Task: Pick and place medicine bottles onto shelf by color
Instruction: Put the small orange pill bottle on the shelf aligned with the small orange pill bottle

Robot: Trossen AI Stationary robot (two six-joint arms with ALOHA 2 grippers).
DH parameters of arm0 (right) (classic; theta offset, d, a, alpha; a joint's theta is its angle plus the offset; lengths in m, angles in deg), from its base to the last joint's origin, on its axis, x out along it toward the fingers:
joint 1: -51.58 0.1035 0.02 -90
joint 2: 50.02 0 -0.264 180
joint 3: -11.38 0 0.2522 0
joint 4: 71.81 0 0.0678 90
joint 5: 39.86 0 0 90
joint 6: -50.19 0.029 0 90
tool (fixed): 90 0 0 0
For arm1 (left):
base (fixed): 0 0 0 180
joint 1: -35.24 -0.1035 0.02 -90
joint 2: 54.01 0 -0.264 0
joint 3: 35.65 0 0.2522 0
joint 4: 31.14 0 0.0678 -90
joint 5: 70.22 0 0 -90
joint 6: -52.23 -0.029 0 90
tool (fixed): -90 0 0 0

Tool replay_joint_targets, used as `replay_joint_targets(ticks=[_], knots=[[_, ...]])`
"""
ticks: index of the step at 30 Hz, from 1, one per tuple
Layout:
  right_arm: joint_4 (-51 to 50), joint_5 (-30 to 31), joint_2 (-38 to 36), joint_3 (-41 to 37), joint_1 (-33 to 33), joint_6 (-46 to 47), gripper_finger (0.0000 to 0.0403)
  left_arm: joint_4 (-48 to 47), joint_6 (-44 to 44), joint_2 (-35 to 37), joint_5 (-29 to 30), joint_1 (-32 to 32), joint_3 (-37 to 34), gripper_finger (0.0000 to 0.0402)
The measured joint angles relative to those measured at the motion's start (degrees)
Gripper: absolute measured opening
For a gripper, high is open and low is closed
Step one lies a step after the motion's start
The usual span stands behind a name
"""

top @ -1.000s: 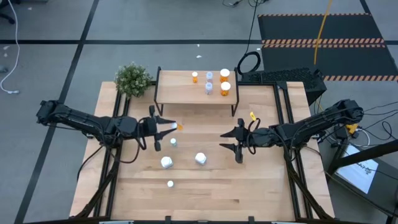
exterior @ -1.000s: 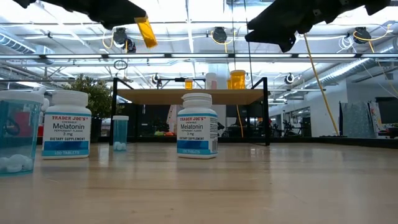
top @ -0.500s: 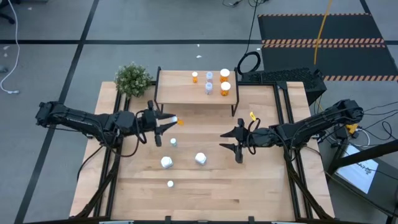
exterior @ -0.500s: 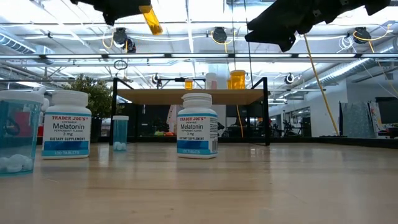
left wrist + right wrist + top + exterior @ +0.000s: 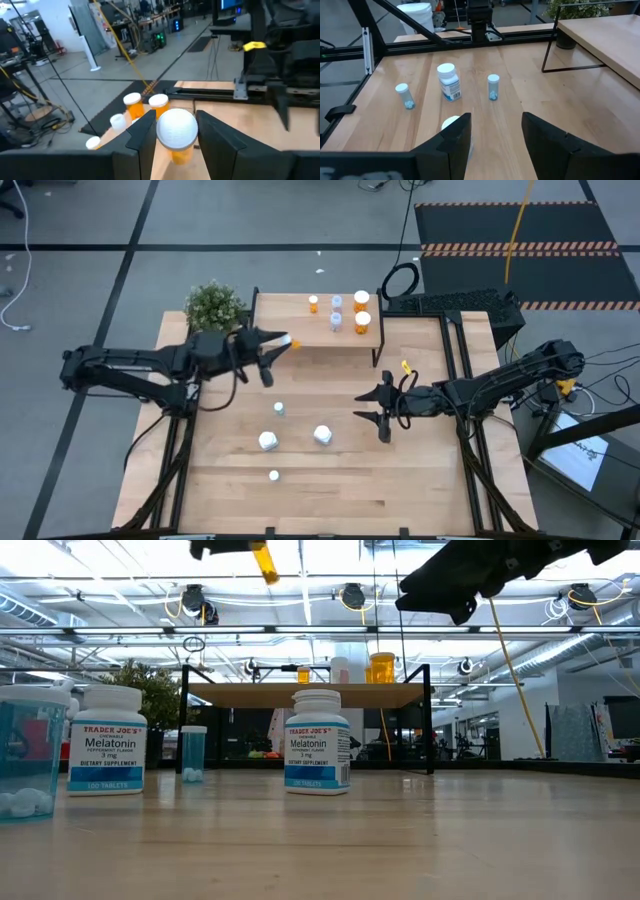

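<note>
A small orange medicine bottle [image 5: 291, 342] with a white cap [image 5: 176, 129] is lifted high over the table just before the shelf's [image 5: 300, 330] near left corner, and my left gripper [image 5: 277, 346] is shut on it. Several orange and pale bottles [image 5: 361, 303] stand on the shelf's right half. On the table stand two white Melatonin bottles [image 5: 322, 434] and two small blue-tinted ones [image 5: 278, 409]. My right gripper [image 5: 378, 408] hovers open at the middle right, with nothing between its fingers [image 5: 457, 137]. My left gripper pinches the orange bottle at its cap end [image 5: 159, 131] between the two fingers, one on each side. The fingers lie about level and point toward the shelf. The bottle is lifted clear, tilted, and its orange body [image 5: 266, 560] slants down beyond the fingertips.
A potted plant [image 5: 213, 307] stands at the far left corner, beside the shelf's black leg [image 5: 254, 315]. A small yellow tag is fixed to my right arm. The shelf's left half is bare wood. A blue-tinted bottle [image 5: 25, 750] stands close to the low camera.
My left gripper has risen and swung toward the table's far edge, up to the shelf's near left corner, carrying the orange bottle clear of the table. The bottle stays tilted in the hold. My right gripper has kept still.
</note>
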Motion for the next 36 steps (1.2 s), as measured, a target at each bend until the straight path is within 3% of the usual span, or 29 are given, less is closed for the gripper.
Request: replay_joint_targets(ticks=[12,24,36], knots=[[-0.61,-0.02,0.00,0.00,0.00,0.06,0.0169,-6.52,-0.71,-12.52,-10.26,-9.77,10.76,0.0136],[-1.62,-0.14,0.00,0.00,0.00,0.14,0.0169,-16.72,-1.25,-22.53,-16.02,-18.73,24.14,0.0136],[-1.71,-0.18,0.00,0.00,0.07,0.17,0.0169,-16.91,0.31,-29.39,-20.51,-24.68,25.14,0.0136]])
